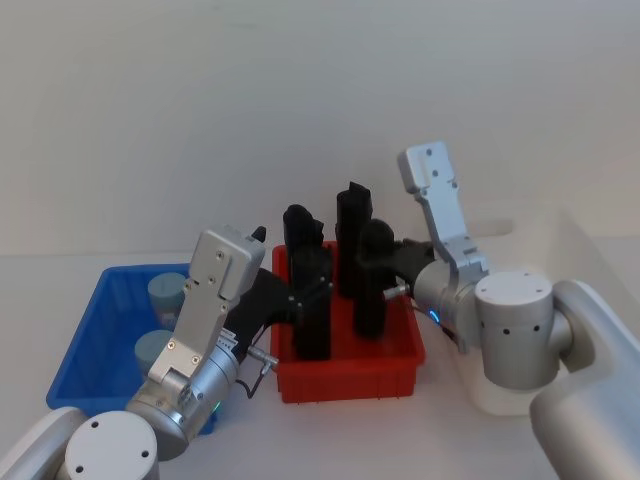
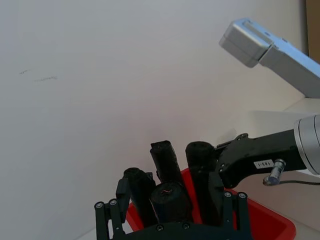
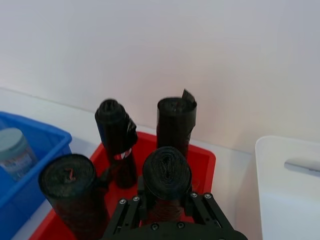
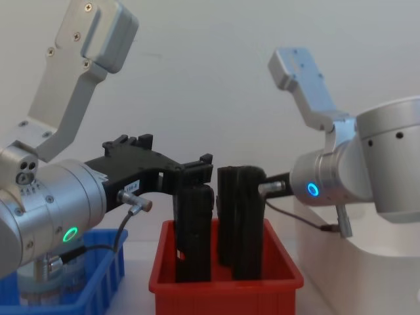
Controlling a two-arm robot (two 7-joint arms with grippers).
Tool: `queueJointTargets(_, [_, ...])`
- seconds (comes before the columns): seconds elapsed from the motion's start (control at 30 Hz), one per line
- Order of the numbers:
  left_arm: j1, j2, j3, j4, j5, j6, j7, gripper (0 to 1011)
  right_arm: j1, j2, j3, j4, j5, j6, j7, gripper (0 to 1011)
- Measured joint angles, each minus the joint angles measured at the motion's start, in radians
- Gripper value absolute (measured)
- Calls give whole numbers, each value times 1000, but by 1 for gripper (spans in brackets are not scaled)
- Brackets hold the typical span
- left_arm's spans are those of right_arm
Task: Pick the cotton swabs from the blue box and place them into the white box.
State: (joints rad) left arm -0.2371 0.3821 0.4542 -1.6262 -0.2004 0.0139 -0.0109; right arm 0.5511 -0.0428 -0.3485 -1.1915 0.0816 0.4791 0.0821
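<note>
Cotton swabs [image 1: 166,291] sit in blue box [image 1: 95,322]; left claw [image 2: 170,192] spread wide at red bin [image 1: 350,376], right claw [image 3: 166,193] grips black roll [image 3: 166,171]

left gripper [image 4: 194,172] extended forward | right gripper [image 1: 392,268] extended forward

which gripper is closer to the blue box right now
Left. The left gripper hangs over the left side of the red bin, beside the blue box; the right gripper is over its right side.
</note>
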Motion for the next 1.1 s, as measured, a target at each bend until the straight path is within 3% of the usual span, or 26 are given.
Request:
queueJointTargets(0.6, [0,0,0,0,0,0,0,1003,-17,23,59,-209,118,-61,-58,353])
queueJointTargets(1.1, [0,0,0,0,0,0,0,1003,-47,79,127,-345,124,-115,-160,353])
